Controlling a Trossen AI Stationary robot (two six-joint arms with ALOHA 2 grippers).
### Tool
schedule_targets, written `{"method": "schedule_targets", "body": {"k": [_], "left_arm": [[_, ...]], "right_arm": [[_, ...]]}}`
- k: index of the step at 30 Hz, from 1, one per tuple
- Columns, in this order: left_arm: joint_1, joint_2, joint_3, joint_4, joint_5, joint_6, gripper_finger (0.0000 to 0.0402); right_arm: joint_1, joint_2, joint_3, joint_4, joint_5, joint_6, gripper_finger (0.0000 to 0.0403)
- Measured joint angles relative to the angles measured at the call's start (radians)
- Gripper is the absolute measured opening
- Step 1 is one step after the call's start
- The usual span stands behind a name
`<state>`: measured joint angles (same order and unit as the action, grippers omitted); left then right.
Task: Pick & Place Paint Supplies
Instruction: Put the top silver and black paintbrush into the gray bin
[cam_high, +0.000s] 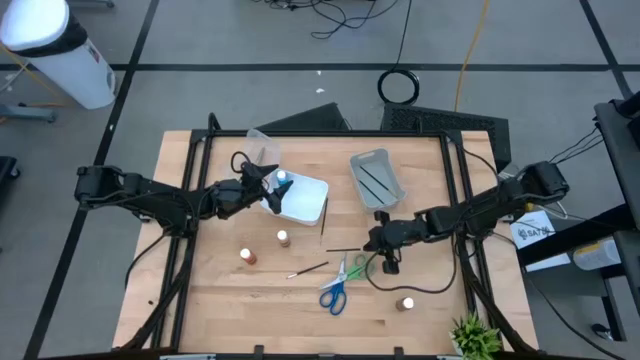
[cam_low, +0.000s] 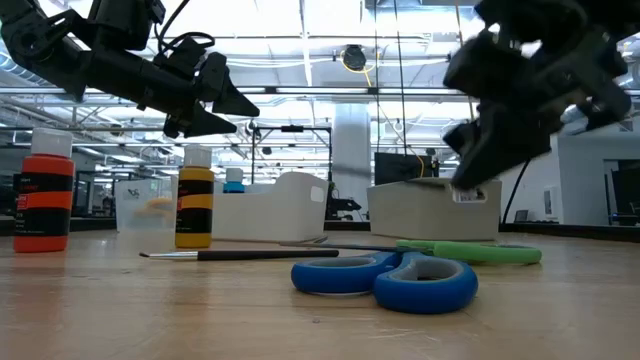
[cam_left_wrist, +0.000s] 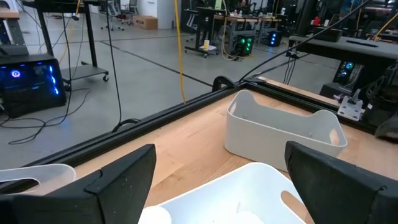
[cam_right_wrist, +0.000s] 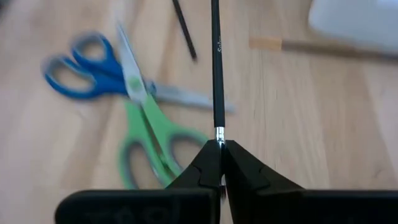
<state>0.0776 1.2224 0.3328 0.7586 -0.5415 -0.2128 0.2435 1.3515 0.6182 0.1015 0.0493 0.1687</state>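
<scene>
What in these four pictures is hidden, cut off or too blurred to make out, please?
- Paintbrush: its end sits hidden inside the shut right gripper.
- Green scissors: blurred and cut off by that gripper's body, right wrist view.
- White bin: its contents are cut off at the edge between the open left gripper's fingers.

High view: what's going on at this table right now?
A two-arm robot is sorting paint supplies. The right gripper has its fingers shut on a thin dark paintbrush, just above the green scissors and blue scissors. The left gripper hovers open over the white bin, where a white-capped blue bottle stands. Other bottles remain on the table.
</scene>
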Motion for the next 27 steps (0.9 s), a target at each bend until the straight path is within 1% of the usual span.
{"method": "schedule_targets", "body": {"k": [2, 4, 6, 9, 11, 13, 15, 16, 17, 20, 25, 27], "left_arm": [[0.000, 0.000, 0.000, 0.000, 0.000, 0.000, 0.0361], [0.000, 0.000, 0.000, 0.000, 0.000, 0.000, 0.0361], [0.000, 0.000, 0.000, 0.000, 0.000, -0.003, 0.0361], [0.000, 0.000, 0.000, 0.000, 0.000, -0.003, 0.0361], [0.000, 0.000, 0.000, 0.000, 0.000, -0.004, 0.0361], [0.000, 0.000, 0.000, 0.000, 0.000, -0.005, 0.0361], [0.000, 0.000, 0.000, 0.000, 0.000, -0.005, 0.0361], [0.000, 0.000, 0.000, 0.000, 0.000, -0.005, 0.0361], [0.000, 0.000, 0.000, 0.000, 0.000, -0.005, 0.0361], [0.000, 0.000, 0.000, 0.000, 0.000, -0.005, 0.0361], [0.000, 0.000, 0.000, 0.000, 0.000, -0.005, 0.0361], [0.000, 0.000, 0.000, 0.000, 0.000, -0.005, 0.0361]], "right_arm": [[0.006, -0.040, 0.000, 0.017, 0.010, 0.003, 0.0000], [0.008, -0.082, 0.001, 0.013, 0.056, 0.026, 0.0000], [-0.001, -0.127, 0.001, 0.014, 0.137, 0.050, 0.0000], [-0.028, -0.199, 0.001, -0.017, 0.288, 0.107, 0.0000], [-0.056, -0.240, 0.002, -0.084, 0.387, 0.155, 0.0000], [-0.087, -0.273, 0.002, -0.190, 0.502, 0.204, 0.0000], [-0.124, -0.292, 0.002, -0.312, 0.582, 0.257, 0.0000], [-0.144, -0.296, -0.002, -0.353, 0.602, 0.279, 0.0000], [-0.163, -0.298, -0.013, -0.369, 0.607, 0.295, 0.0000], [-0.210, -0.298, -0.062, -0.335, 0.592, 0.299, 0.0000], [-0.285, -0.295, -0.129, -0.211, 0.502, 0.258, 0.0002], [-0.301, -0.296, -0.136, -0.175, 0.476, 0.257, 0.0012]]}}
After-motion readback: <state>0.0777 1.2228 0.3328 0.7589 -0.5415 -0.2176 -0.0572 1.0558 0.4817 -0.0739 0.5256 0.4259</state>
